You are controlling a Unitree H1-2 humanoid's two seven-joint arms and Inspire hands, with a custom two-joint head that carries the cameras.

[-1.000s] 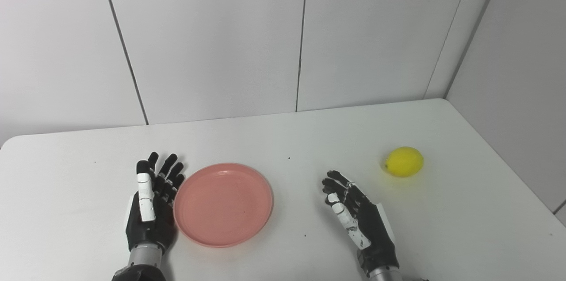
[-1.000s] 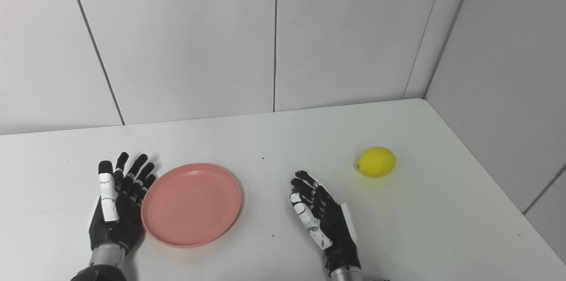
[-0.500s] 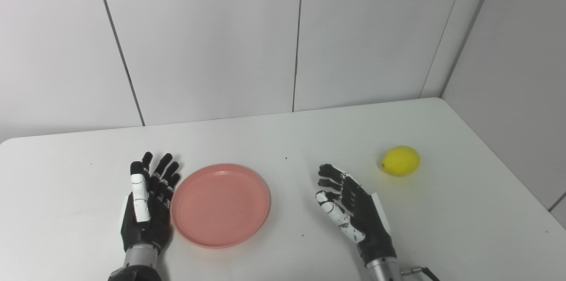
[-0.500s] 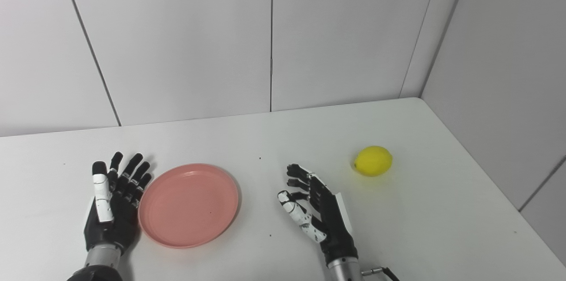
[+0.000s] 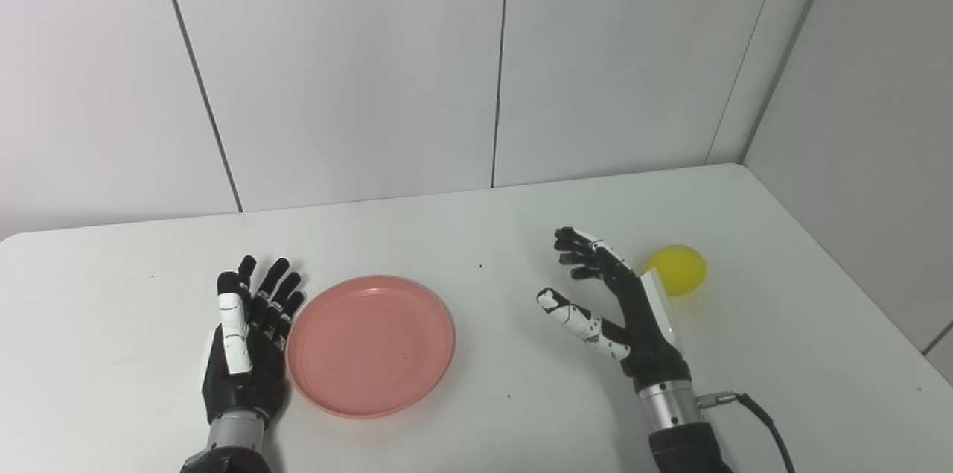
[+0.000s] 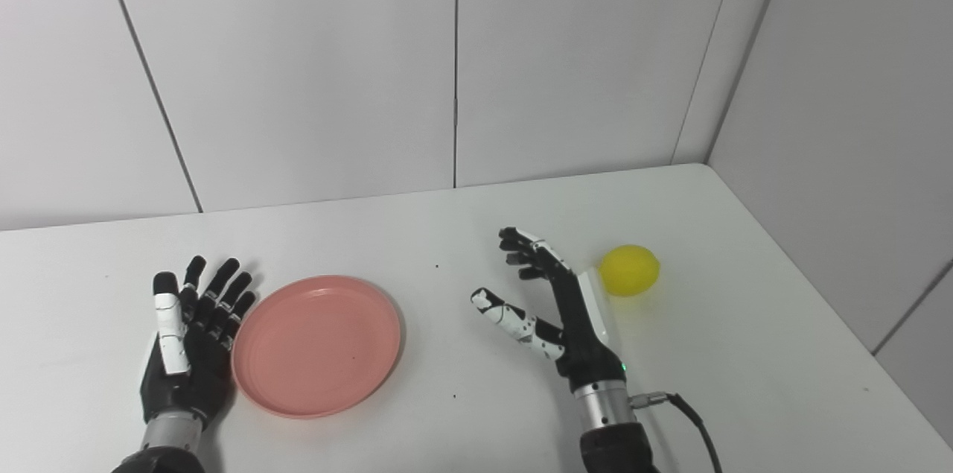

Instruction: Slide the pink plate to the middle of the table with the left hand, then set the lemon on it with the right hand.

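Your right hand [image 5: 622, 302] has lifted off the worktop [image 5: 476, 235] in the last second and swung toward 2 o'clock, fingers spread and holding nothing, now just beside the lemon [image 5: 681, 270], so you seem to be starting the pick-up. The pink plate [image 5: 370, 344] has not slid; it lies left of centre against your left hand [image 5: 246, 343], which rests open and empty at its 9 o'clock. From the left eye, your right hand covers the lemon's near-left part, so you cannot tell whether they touch.

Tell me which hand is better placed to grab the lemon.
Right. The right hand is open beside the lemon, while the left hand lies across the table, past the plate.
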